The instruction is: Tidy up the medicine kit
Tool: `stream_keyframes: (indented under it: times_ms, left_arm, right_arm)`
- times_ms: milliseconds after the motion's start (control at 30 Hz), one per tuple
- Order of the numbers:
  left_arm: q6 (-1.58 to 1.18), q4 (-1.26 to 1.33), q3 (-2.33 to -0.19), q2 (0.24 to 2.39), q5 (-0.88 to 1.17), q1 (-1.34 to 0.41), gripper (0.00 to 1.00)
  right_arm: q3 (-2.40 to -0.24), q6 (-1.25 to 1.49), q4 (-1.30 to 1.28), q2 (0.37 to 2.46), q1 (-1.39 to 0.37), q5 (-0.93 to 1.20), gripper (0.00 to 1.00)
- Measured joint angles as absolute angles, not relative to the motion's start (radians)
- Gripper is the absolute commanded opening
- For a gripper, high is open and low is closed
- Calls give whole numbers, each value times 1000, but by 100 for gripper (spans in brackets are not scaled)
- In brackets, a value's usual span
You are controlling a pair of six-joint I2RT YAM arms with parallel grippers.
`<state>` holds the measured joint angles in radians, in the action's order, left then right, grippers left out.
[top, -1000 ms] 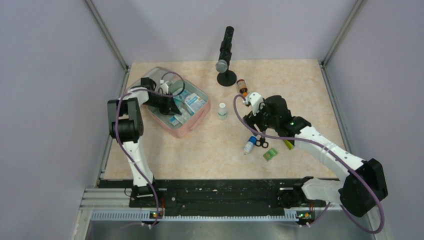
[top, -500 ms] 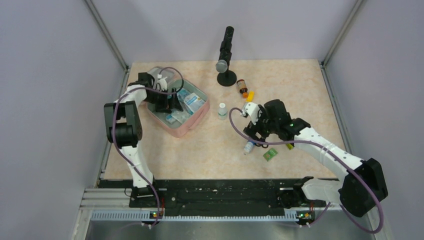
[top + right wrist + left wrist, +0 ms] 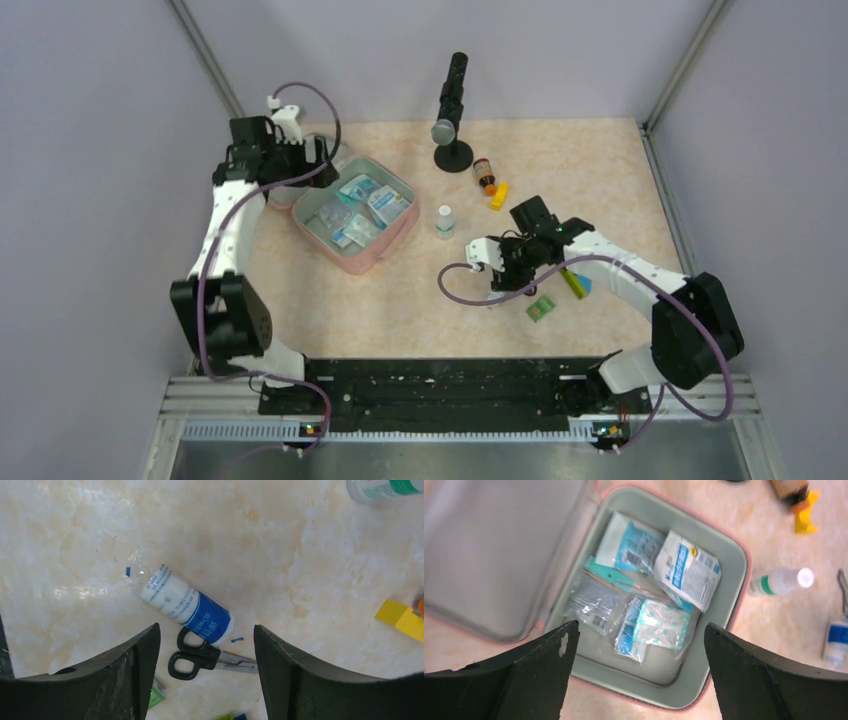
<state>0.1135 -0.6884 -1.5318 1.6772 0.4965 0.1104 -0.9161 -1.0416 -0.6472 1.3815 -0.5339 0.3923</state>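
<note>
one open medicine kit [image 3: 664, 680], left pincer [image 3: 639, 630] wide, right pincer [image 3: 206, 630] wide over one scissors [image 3: 200, 658], one blue-white tube [image 3: 187, 605]

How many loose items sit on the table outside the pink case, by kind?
Bottles: 2, white bottle, brown bottle
Wrapped roll: 1
Scissors: 1
Green packet: 1
Toy bricks: 2, yellow brick, yellow-blue block
Black stand: 1
Total: 8

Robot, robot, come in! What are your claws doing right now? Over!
Left claw open, above medicine kit. Right claw open, above blue-and-white bottle and scissors. Kit open, packets inside. Nothing blocking it.
</note>
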Motion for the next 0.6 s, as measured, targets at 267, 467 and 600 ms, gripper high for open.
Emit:
stream_keyframes:
  times_ms: [267, 467, 600]
  left_arm:
    - [-171, -274, -1195, 1239, 432, 113, 75]
    - [-262, -213, -1121, 1315, 607, 113, 67]
    - [-272, -213, -1083, 1316, 680, 112, 69]
  right_arm:
    - [-950, -1360, -676, 1519, -543, 395, 59]
    - [-951, -1502, -694, 1599, -548, 379, 41]
    - [-957, -1536, -702, 1615, -548, 373, 31]
